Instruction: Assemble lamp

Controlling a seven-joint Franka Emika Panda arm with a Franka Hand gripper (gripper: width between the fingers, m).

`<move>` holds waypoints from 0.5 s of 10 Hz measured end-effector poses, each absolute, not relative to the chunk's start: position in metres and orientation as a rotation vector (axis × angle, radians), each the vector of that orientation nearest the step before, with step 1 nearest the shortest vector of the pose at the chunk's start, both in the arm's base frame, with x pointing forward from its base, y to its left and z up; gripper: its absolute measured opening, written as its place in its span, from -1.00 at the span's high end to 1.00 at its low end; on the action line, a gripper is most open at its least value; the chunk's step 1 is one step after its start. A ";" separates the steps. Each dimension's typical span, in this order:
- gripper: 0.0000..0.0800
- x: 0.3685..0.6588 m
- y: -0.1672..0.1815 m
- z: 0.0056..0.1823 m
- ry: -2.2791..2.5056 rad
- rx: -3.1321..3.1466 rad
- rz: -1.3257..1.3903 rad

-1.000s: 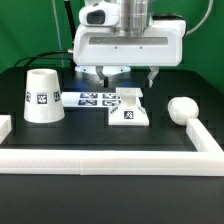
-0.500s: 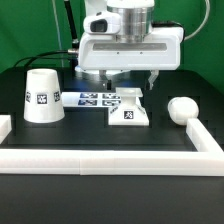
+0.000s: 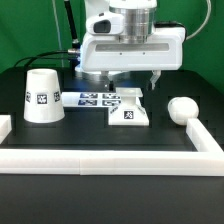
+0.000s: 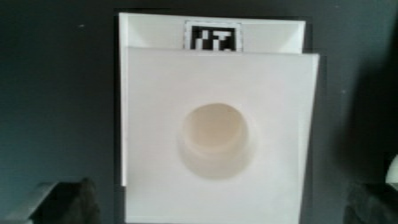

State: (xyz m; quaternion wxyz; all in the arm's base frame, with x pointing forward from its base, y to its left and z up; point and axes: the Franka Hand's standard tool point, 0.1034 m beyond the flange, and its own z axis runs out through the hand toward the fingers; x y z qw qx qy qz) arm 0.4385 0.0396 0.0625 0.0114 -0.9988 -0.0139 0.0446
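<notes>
So starting from the exterior view's left, we've got the lamp's shade point(image 3: 40, 85) standing on the black table point(image 3: 100, 132), wide end down and a square tag facing the camera, well apart from everything else. Next over is the marker board point(image 3: 92, 98), lying flat between the shade and the base. Then comes the base point(image 3: 130, 112), flat on the table right beside the end of that board, and this is where the action is: the gripper point(image 3: 131, 78) hangs straight above it with its two fingers point(image 3: 108, 75) spread wide, one towards each side of the base. As far as we can see it's holding nothing and the tips aren't touching the base, there's a bit of air between them. The wrist view backs this up: we're looking straight down on the base point(image 4: 214, 90), with its tag point(image 4: 215, 40) at one edge and the oval hollow point(image 4: 215, 138) in the middle, and the gripper point(image 4: 221, 199) shows only as two dark blurry fingers point(image 4: 63, 203) at the corners of the picture, outside the base's edges. Further towards the exterior view's right, the bulb point(image 3: 182, 108) lies by itself on the table, near the back end of the right side piece of the long white rail point(image 3: 100, 157), which runs across the whole front of the scene.
</notes>
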 end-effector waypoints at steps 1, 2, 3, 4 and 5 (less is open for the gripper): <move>-0.75 0.434 0.039 0.058 -0.064 -3.115 0.131; -0.75 0.431 0.038 0.055 -0.078 -3.114 0.128; -0.75 0.430 0.038 0.054 -0.081 -3.114 0.131; -0.75 0.429 0.038 0.052 -0.081 -3.114 0.137; -0.75 0.428 0.038 0.050 -0.080 -3.113 0.145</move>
